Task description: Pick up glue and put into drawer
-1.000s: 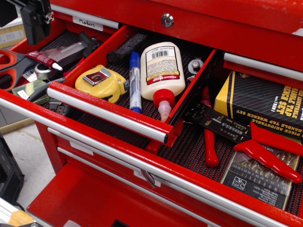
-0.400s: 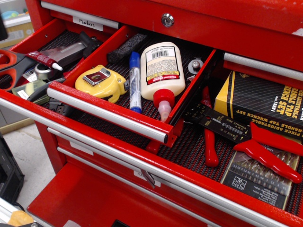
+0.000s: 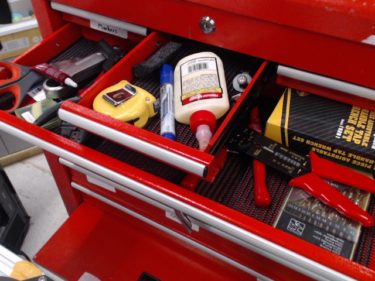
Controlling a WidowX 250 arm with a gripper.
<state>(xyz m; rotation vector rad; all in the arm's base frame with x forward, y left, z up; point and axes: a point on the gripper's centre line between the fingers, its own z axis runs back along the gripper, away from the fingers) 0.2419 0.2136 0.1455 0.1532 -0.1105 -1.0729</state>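
The glue (image 3: 54, 75) is a slim dark-red tube with a white pointed tip. It lies in the left compartment of the open red drawer (image 3: 35, 132), resting across scissors and metal tools, tip pointing right. The gripper is almost out of view in this frame.
A raised inner tray (image 3: 133, 139) holds a yellow tape measure (image 3: 124, 101), a blue-capped white marker (image 3: 167, 100), a big white bottle with a red cap (image 3: 199, 88) and a black foam block (image 3: 157, 58). On the right lie red-handled pliers (image 3: 328, 187), a boxed wrench set (image 3: 325, 123) and a drill-bit case (image 3: 316, 219).
The black gripper that stood at the top left above the glue has moved left and almost out of the frame. The glue and the other things have not moved.
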